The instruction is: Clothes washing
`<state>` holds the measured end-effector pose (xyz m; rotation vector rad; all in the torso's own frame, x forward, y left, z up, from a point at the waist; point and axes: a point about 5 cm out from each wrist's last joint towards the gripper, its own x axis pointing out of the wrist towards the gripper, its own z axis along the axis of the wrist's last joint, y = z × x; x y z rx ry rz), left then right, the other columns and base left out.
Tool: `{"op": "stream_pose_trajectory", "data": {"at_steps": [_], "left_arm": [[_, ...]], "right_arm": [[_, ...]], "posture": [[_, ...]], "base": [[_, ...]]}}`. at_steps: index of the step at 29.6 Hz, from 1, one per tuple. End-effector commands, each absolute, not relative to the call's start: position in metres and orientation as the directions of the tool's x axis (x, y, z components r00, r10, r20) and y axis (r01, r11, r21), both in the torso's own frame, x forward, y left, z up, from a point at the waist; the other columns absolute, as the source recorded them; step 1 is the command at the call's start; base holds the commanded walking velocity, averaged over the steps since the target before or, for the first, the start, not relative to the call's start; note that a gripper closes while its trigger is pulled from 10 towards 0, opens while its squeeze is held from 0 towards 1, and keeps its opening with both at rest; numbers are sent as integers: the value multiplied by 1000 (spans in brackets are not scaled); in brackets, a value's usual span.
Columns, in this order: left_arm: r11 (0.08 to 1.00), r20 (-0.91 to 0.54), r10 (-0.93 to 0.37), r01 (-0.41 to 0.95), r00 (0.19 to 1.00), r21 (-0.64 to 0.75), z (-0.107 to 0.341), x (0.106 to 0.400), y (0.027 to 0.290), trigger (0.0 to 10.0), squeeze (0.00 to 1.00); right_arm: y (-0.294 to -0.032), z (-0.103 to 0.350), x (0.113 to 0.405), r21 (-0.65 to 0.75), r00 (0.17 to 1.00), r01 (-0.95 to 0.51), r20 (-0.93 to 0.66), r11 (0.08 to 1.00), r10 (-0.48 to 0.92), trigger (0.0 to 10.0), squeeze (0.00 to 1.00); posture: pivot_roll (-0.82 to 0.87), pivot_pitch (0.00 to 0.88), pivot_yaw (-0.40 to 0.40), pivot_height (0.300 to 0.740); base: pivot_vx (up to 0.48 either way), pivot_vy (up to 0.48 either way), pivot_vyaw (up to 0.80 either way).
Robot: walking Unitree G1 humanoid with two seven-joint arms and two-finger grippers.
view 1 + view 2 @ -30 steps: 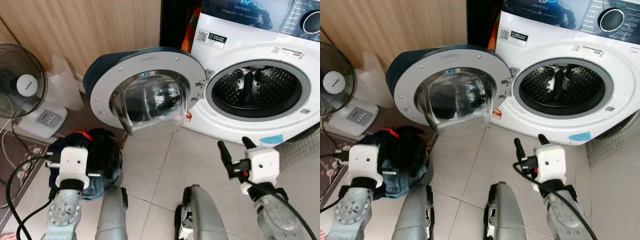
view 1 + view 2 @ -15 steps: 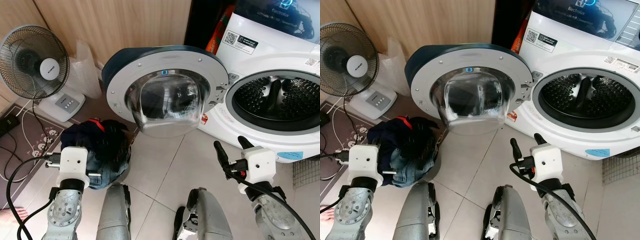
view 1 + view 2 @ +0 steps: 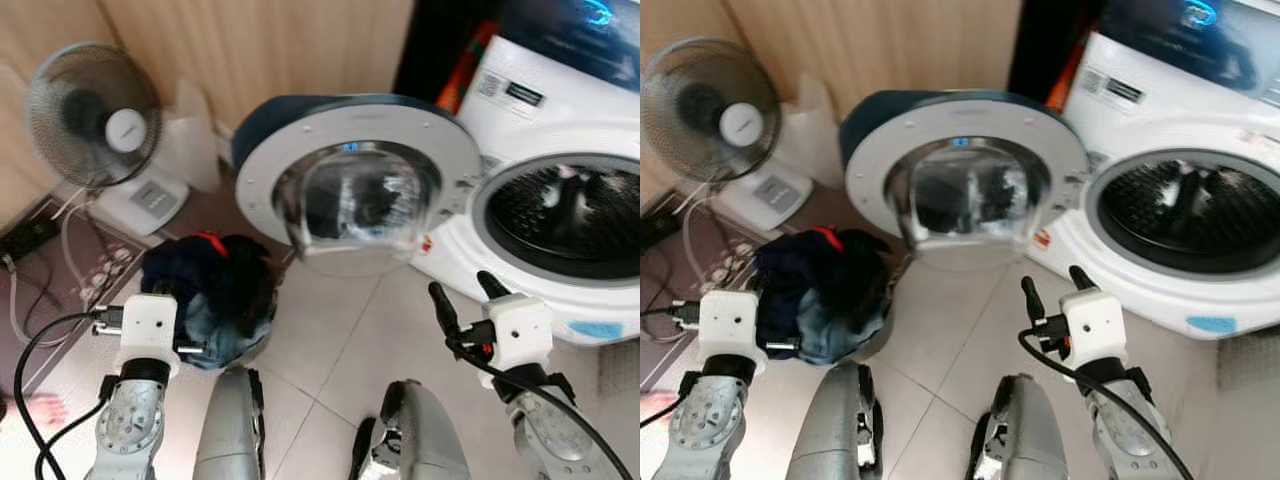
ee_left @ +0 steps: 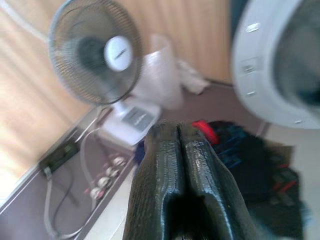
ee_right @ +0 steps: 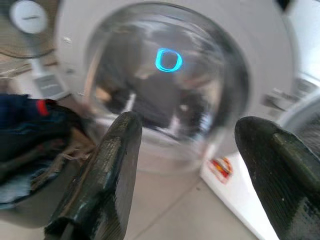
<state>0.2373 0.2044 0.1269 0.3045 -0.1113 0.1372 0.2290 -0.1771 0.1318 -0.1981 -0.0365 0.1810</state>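
Note:
A pile of dark clothes [image 3: 215, 295], with jeans and a bit of red, sits in a grey tub on the floor at the left, in front of the open round door [image 3: 360, 190] of the white washing machine [image 3: 560, 100]. The dark drum [image 3: 575, 220] looks empty. My left gripper [image 4: 179, 145] is shut with nothing in it and is held low, close before the pile. My right gripper [image 3: 462, 290] is open and empty above the tiles, pointing towards the door glass [image 5: 167, 85].
A standing fan [image 3: 95, 115] and a clear plastic bag [image 3: 195, 140] stand by the wooden wall at the left. Cables and a power strip [image 3: 30, 240] lie on the mat. My two legs [image 3: 230, 430] are below. Bare tiles [image 3: 340, 330] lie between pile and machine.
The whole picture has swung, so the camera moved; the fan now sits further in and the frames are blurred. Both grippers keep their pose, and the clothes lie as before.

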Motion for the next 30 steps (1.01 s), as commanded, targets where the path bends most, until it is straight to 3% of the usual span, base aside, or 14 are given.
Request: {"op": "stream_pose_trajectory", "data": {"at_steps": [1, 26, 30], "left_arm": [[942, 95, 126, -149, 988, 302, 120, 235, 205, 10000, 0], [956, 106, 107, -131, 989, 262, 121, 236, 202, 10000, 0], [957, 105, 105, -129, 989, 261, 121, 235, 201, 10000, 0]], "right_arm": [[-178, 129, 225, -184, 983, -180, 2, 966, 184, 10000, 0], [-179, 130, 226, -201, 983, -181, -1, 963, 184, 10000, 0], [-177, 130, 226, -204, 982, -186, 2, 961, 191, 10000, 0]], "posture": [[63, 332, -15, 615], [54, 331, -17, 615], [54, 331, -17, 586]], "base": [[0, -412, 0], [0, -16, 0], [0, 0, 0]]}}
